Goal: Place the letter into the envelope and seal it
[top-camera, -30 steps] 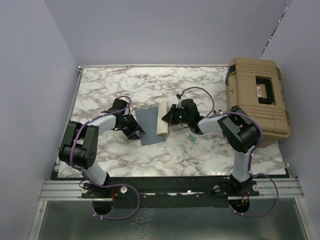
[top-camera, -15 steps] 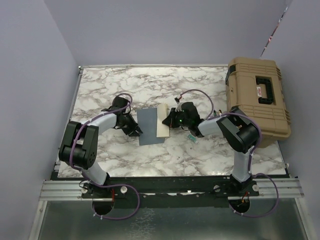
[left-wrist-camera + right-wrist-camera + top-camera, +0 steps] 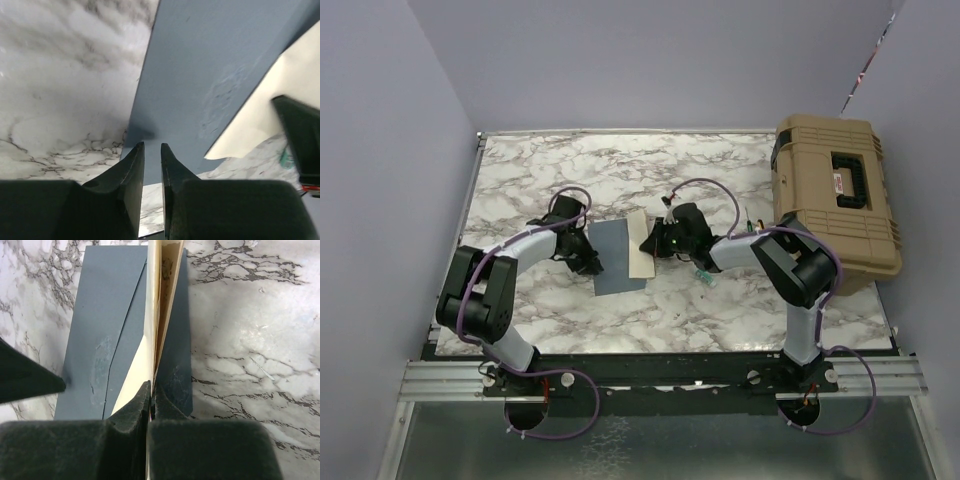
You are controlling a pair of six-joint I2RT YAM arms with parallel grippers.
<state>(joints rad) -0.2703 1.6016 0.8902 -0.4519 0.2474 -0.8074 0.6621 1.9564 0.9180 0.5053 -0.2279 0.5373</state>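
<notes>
The slate blue-grey envelope (image 3: 615,258) lies flat on the marble table (image 3: 550,170); it also shows in the left wrist view (image 3: 210,65) and the right wrist view (image 3: 107,315). The tan letter (image 3: 639,250) overlaps the envelope's right edge. My right gripper (image 3: 654,243) is shut on the letter's right edge and holds it on edge, with the envelope body on its left and a blue-grey panel (image 3: 176,340) on its right. My left gripper (image 3: 589,261) is shut to a narrow gap (image 3: 150,146), its tips on the envelope's left edge. The letter (image 3: 280,100) shows beyond the envelope.
A tan hard case (image 3: 835,200) with a black handle stands at the table's right edge. A small teal item (image 3: 705,276) lies on the table just right of my right gripper. Lavender walls close off the left, back and right.
My right gripper has shifted slightly with the letter, keeping it over the envelope's right edge. My left gripper has turned slightly at the envelope's left side.
</notes>
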